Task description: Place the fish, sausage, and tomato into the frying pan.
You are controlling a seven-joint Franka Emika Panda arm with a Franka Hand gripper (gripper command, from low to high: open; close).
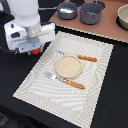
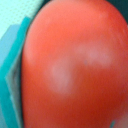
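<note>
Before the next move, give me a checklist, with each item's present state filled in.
1. tomato gripped between the jaws: ok, it fills the wrist view with a teal pad against it.
2. Tomato above the frying pan: not ok, it hangs over the table just off the placemat corner, towards the exterior view's left.
3. fish in the pan: ok.
4. Sausage in the pan: cannot tell, not visible.

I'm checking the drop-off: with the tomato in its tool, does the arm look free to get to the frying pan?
Probably yes. The tool holds the tomato above the table beside the placemat, and nothing tall stands between it and the frying pan; the pot sits beside it.
</note>
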